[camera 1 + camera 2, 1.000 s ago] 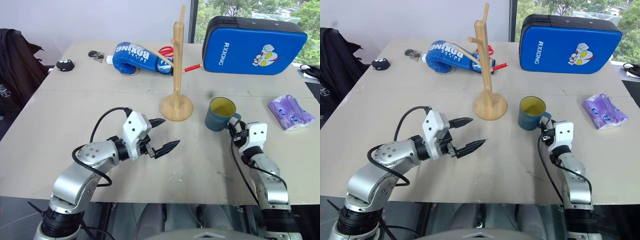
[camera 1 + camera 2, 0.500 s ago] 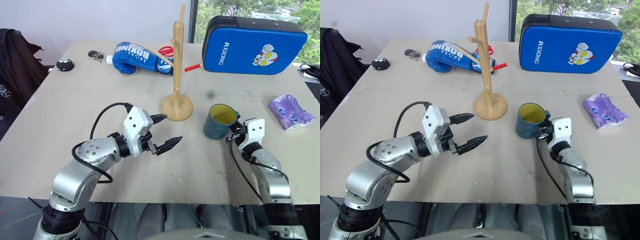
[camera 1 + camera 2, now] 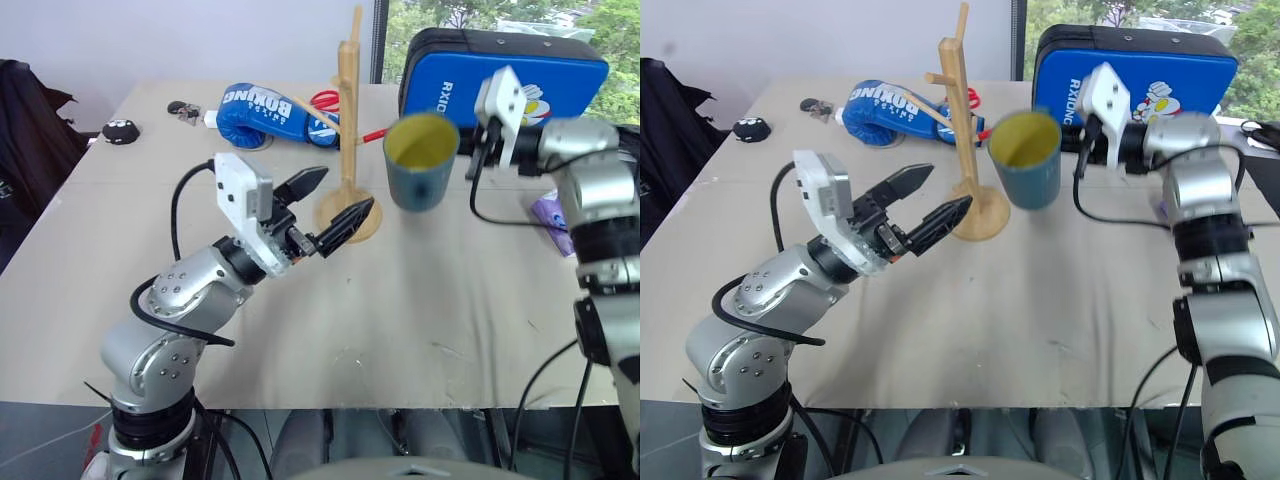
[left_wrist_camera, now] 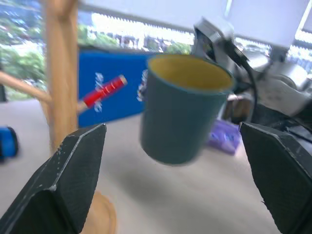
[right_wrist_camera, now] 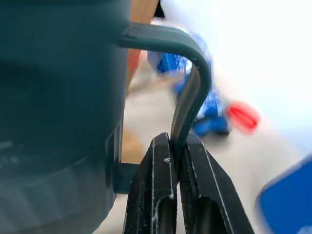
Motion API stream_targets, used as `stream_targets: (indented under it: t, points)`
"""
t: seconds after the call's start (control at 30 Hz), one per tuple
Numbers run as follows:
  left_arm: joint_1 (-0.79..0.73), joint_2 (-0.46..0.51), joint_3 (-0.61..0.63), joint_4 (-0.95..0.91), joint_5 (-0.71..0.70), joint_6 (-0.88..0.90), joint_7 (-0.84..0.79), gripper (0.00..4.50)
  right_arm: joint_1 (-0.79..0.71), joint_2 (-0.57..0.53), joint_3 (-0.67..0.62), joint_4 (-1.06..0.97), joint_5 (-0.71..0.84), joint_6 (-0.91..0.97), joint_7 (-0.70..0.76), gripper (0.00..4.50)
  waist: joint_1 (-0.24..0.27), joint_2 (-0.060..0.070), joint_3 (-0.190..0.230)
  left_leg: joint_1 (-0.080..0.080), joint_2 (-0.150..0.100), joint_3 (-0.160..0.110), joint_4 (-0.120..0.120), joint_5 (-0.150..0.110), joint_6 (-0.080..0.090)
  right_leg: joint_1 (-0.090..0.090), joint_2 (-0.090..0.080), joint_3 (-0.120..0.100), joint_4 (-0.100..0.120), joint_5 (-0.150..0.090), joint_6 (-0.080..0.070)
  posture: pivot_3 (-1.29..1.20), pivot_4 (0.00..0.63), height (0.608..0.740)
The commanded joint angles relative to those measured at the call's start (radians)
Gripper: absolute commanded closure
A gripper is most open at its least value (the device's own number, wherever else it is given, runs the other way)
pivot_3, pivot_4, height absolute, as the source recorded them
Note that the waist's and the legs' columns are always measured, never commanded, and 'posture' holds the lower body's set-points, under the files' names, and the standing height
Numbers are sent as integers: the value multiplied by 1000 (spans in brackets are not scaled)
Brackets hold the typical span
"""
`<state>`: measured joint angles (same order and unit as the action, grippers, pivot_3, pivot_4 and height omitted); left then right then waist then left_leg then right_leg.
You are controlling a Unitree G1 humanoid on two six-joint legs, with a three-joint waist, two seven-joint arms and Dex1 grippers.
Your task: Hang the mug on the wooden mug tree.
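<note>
One mug (image 3: 421,160) lifted off table, right gripper (image 5: 176,161) raised

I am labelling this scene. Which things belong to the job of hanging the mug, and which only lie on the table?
Job: mug, held by its handle in the right gripper; mug tree.

Lying about: boxing glove, blue pad, purple packet, red scissors, small black object.
</note>
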<state>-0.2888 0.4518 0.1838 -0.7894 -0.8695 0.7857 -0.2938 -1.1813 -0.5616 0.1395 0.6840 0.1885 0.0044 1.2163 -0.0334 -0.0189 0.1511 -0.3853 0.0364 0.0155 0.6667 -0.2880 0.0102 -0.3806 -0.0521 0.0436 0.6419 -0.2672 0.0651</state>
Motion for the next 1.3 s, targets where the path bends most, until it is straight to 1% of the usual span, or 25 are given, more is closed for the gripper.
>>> stream_targets:
  t: [0.03,0.17,0.23,0.43,0.57,0.67,0.8,0.83,0.87,0.97,1.07,1.13,1.2,1.27,1.3]
  points:
    - [33,62,93,-93,-83,17,56,0,-113,33,19,219,-60,-146,100,4481,-1,0,0,-1,0,0,0,0,0,0,0,0,0,0,0,0,150,737]
    - [115,136,175,-149,-158,12,89,0,-196,73,35,378,-108,-243,185,4481,-3,0,1,-4,0,-1,1,0,0,-1,-4,-2,0,0,0,0,150,737]
    - [159,154,200,-176,-178,-5,110,0,-222,89,42,431,-132,-274,210,4481,-4,1,2,-6,0,-2,2,0,0,-2,-4,-3,0,0,0,0,150,737]
    - [245,171,229,-224,-173,-62,151,0,-276,140,18,519,-165,-321,195,4481,-5,1,2,-6,-1,-2,2,1,-2,-4,-2,-3,0,0,0,0,150,737]
    - [316,179,241,-234,-143,-104,146,0,-311,175,8,546,-181,-317,170,4481,-8,1,2,-6,-1,-1,2,2,-3,-6,-2,-2,1,0,0,0,150,737]
    - [331,182,229,-230,-130,-128,147,0,-325,190,10,559,-200,-299,128,4481,-8,1,2,-8,-1,0,1,2,-3,-8,-2,-2,1,0,0,0,150,737]
    - [333,186,215,-225,-124,-150,146,0,-328,178,-1,561,-208,-307,117,3262,-2,1,2,-9,-1,-1,2,2,-3,-8,-2,-3,1,0,0,0,150,737]
    - [335,187,213,-223,-125,-154,145,0,-327,170,-5,559,-206,-309,127,2598,-2,1,2,-10,-2,-1,2,2,-3,-8,-3,-2,0,0,0,0,150,737]
    - [338,188,213,-222,-126,-158,145,0,-325,164,-8,557,-205,-311,133,2284,-2,1,2,-10,-2,-1,2,2,-3,-8,-3,-2,0,0,0,0,150,737]
    - [354,195,207,-218,-122,-166,131,0,-319,115,-35,542,-192,-299,179,922,-2,1,2,-10,-2,-1,2,2,-3,-9,-3,-3,0,0,0,0,150,737]
    - [363,200,206,-209,-119,-177,121,0,-313,63,-50,523,-186,-290,227,922,-3,1,2,-10,-2,-1,1,1,-3,-9,-3,-3,0,0,0,0,150,737]
    - [369,204,199,-200,-116,-180,109,0,-301,14,-68,492,-167,-267,283,922,-5,1,2,-10,-2,-1,1,1,-3,-9,-3,-2,0,0,0,0,150,737]
    - [377,200,185,-187,-106,-187,91,0,-270,-45,-95,434,-133,-208,343,922,-4,1,2,-10,-2,-1,2,1,-3,-9,-3,-2,0,0,0,0,150,737]
    - [412,171,174,-151,-86,-208,60,0,-177,-102,-122,314,-85,-89,374,922,-2,1,2,-10,-2,0,2,1,-3,-9,-3,-2,0,0,0,0,150,737]
    - [443,161,168,-134,-62,-222,34,0,-103,-125,-137,219,-53,-20,379,922,1,0,1,-10,-2,-1,2,1,-3,-8,-3,-3,0,0,0,0,150,737]
